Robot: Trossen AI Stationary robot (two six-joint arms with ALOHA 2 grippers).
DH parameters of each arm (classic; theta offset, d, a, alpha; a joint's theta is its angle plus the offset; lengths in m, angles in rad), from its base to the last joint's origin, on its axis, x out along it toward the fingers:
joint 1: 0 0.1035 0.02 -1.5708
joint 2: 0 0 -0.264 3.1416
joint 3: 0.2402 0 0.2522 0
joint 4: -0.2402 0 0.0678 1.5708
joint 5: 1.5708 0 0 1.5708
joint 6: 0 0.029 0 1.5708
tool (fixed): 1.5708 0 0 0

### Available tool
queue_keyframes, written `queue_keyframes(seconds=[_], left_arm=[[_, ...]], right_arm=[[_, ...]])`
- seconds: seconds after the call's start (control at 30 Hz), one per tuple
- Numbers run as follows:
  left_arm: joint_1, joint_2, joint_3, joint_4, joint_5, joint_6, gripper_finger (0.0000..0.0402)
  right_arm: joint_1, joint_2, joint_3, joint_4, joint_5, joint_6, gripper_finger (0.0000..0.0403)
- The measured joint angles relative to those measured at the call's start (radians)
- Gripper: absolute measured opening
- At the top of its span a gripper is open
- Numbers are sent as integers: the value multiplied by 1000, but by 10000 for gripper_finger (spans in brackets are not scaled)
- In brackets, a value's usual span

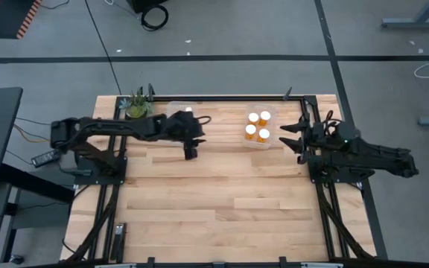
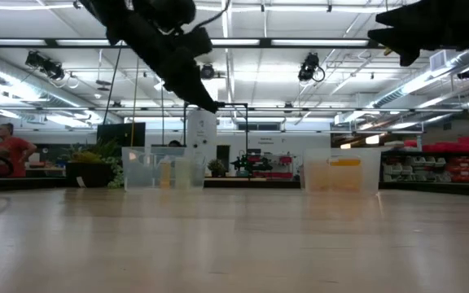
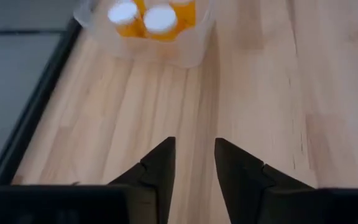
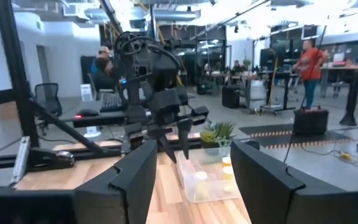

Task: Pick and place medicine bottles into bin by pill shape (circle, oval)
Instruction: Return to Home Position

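Several amber bottles with white caps (image 1: 258,126) stand in a clear bin (image 1: 269,141) at the table's far side, right of centre; they also show in the left wrist view (image 3: 160,18). A second clear bin (image 1: 176,109), far left of centre, holds bottles (image 4: 199,178), partly hidden by my left arm. My left gripper (image 1: 191,152) hangs above the table, near side of that bin, fingers a little apart and empty (image 3: 194,165). My right gripper (image 1: 288,137) is open and empty just right of the right bin, raised above the table (image 4: 188,177).
A small green potted plant (image 1: 136,106) stands at the far left corner. A black frame rail (image 1: 222,97) runs along the table's far edge. Bare wood (image 1: 222,201) covers the middle and near part of the table. People show in the room beyond (image 2: 6,153).
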Motion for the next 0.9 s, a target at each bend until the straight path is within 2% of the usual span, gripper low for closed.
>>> queue_keyframes(seconds=[0.33, 0.57, 0.7, 0.9], left_arm=[[-11, -330, -280, 204, 2, -50, 112], [-47, -574, -454, 352, -20, -94, 112], [-87, -711, -529, 361, -78, -98, 111], [-154, -928, -618, 384, -88, -99, 111]], right_arm=[[-2, -54, -71, 41, 6, 5, 213], [-3, -122, -153, 98, 6, 70, 213], [-4, -144, -211, 114, 14, 129, 213], [-4, -148, -253, 155, 72, 148, 213]])
